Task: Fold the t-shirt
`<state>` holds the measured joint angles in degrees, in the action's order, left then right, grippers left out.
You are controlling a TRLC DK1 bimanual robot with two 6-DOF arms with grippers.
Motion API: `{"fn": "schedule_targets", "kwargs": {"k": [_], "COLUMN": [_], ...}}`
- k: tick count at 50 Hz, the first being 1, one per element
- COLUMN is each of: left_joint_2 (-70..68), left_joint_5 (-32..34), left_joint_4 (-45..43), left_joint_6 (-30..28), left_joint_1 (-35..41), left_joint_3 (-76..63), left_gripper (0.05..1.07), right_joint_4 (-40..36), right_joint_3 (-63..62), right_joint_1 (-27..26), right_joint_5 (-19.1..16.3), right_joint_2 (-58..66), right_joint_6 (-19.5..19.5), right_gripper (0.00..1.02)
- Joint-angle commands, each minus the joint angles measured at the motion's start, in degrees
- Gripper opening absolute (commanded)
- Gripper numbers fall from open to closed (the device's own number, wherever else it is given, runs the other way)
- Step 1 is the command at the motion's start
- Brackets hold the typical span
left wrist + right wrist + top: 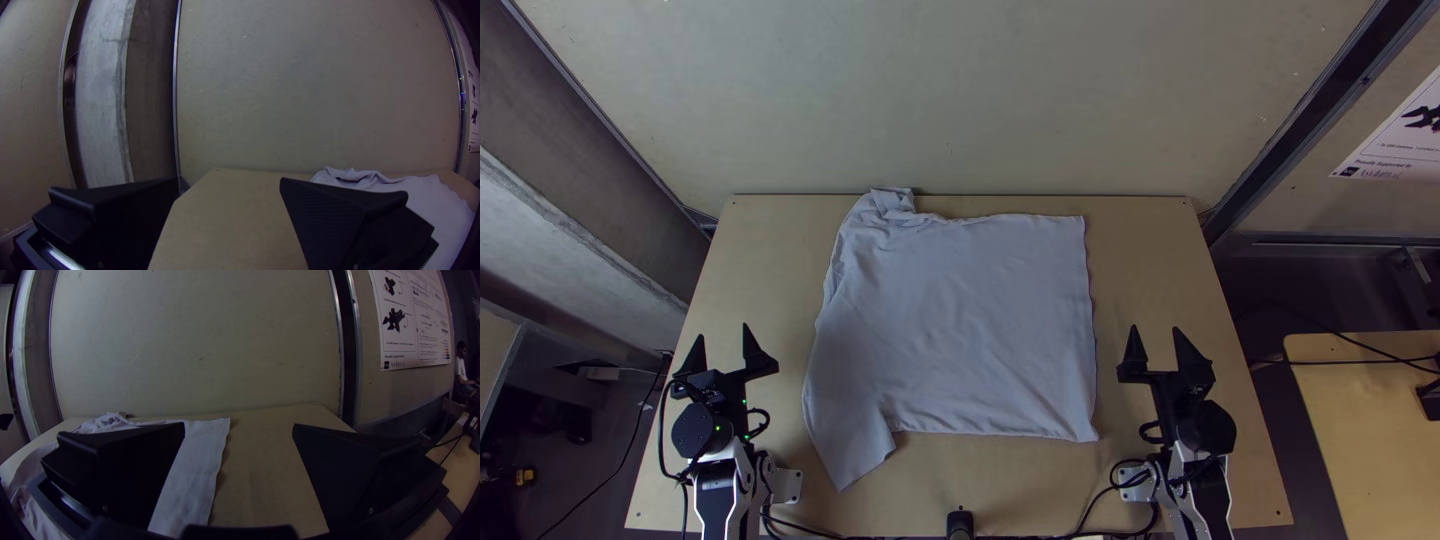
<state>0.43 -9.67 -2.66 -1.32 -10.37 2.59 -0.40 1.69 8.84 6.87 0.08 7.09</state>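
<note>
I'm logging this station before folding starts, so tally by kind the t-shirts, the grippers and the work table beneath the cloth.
T-shirt: 1
Grippers: 2 (left gripper, right gripper)
Light wooden table: 1
Total: 4

The pale t-shirt [970,320] lies spread on the light wooden table [1160,240], lightly wrinkled, one corner bunched at the far edge and a sleeve [855,458] angling toward the near edge. The left gripper [723,331] and right gripper [1155,328] flank it, fingers parted, neither touching it. A poster [1402,130] hangs beyond the table's right side.
</note>
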Motion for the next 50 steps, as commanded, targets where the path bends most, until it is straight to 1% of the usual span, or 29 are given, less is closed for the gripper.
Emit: {"fn": "schedule_targets", "kwargs": {"k": [1, 15, 24, 30, 34, 35, 36, 38, 41, 47, 50], "left_joint_2": [-0.43, -0.43, -0.43, -0.34, -0.34, -0.43, -0.34, -0.34, -0.43, -0.51, -0.51], "left_joint_5": [0.36, 0.44, 0.88, 1.06, 1.23, 1.41, 1.41, 1.59, 1.94, 3.70, 3.78], "left_joint_4": [0.63, 0.63, 0.72, 1.25, 1.25, 1.25, 1.25, 1.25, 1.16, 1.16, 2.66], "left_joint_6": [0.18, 0.27, 0.44, 0.27, 0.18, 0.09, 0.00, -0.08, -0.26, -1.14, -1.14], "left_joint_1": [-0.35, -0.35, -0.44, -0.79, -1.41, -1.23, -1.14, -1.41, -1.14, -0.44, 0.26], "left_joint_3": [-2.68, -2.68, -2.68, -2.59, -2.59, -2.59, -2.59, -2.59, -2.59, -1.89, -0.39], "left_gripper": [1.03, 1.03, 1.03, 1.03, 1.03, 1.03, 1.03, 1.03, 1.03, 1.03, 1.03], "right_joint_4": [1.02, 1.02, 1.02, 0.93, 0.93, 0.93, 0.76, 0.76, 1.02, 1.11, 0.84], "right_joint_3": [-1.43, -1.43, -1.43, -1.43, -1.43, -1.43, -1.43, -1.43, -1.43, -0.90, 0.06], "right_joint_1": [-0.23, -0.14, 3.38, 3.11, 1.44, 1.09, 1.18, 2.32, 3.55, 2.41, 2.41], "right_joint_5": [0.07, 0.07, -0.02, -0.11, -0.02, -0.11, -0.46, -0.81, -0.72, -0.72, -0.72], "right_joint_2": [-0.25, -0.25, -0.25, -0.25, -0.25, -0.16, -0.16, -0.25, -0.43, -0.34, -0.34], "right_joint_6": [0.73, 0.82, 0.99, 0.64, -0.68, -0.32, 0.55, 0.82, -0.76, -0.85, -0.50], "right_gripper": [0.99, 0.99, 0.99, 0.99, 0.99, 0.99, 0.99, 0.99, 0.99, 0.99, 0.99]}}
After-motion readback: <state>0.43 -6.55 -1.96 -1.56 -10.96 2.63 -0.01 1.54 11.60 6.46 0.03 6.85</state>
